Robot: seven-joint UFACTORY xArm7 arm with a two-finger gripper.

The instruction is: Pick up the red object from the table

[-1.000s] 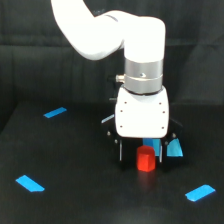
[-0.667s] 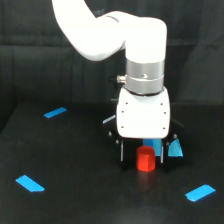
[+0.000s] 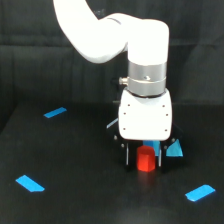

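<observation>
Overhead, white arm plumb above table, pincer spread, straddling red object.

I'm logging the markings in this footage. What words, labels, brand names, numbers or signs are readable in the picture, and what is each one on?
None can be read.
White arm and claw housing: plain, no visible lettering.
Red object: no markings.
Blue tape patches on the table: plain, no writing.
Silver wrist ring: only small dark dots, not text.
</observation>
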